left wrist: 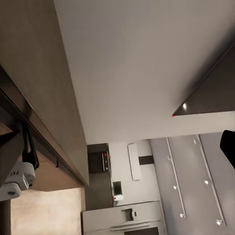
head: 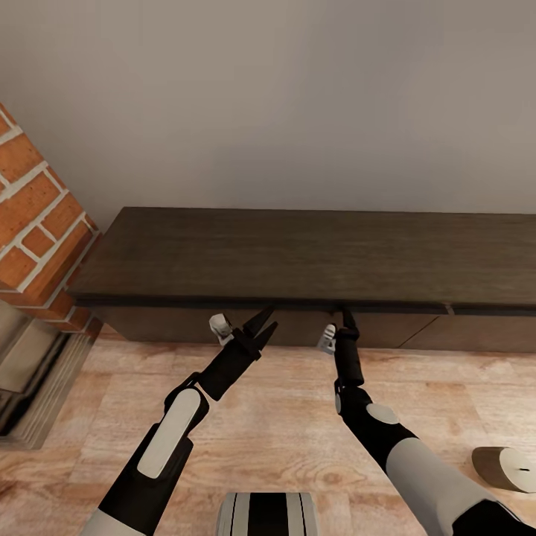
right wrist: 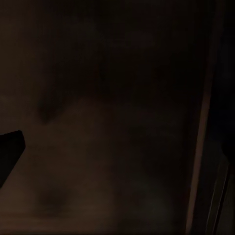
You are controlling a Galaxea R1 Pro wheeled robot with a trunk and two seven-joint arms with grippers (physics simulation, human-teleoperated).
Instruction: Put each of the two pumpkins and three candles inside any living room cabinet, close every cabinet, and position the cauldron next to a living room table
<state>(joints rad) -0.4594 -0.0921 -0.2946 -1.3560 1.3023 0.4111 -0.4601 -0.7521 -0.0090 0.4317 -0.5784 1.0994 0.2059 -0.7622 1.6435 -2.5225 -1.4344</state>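
The cabinet [head: 313, 257] looks closed, top bare; left gripper [head: 262, 323] jaws apart, right gripper [head: 346, 316] at its front edge, jaws unclear; a candle [head: 506, 467] lies on the floor

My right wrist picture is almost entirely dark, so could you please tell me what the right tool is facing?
Observer: The right tool is close up at the front of the cabinet, just under the lip of its top.
Operator: Thank you. Is any drawer open?
Observer: No, the fronts seen from the head view sit flush, and none is pulled out.
Operator: Where is the left tool?
Observer: The left tool is beside it at the same front edge, fingers spread.
Operator: Is a candle nearby?
Observer: One candle lies on its side on the floor, to the right of your right arm.
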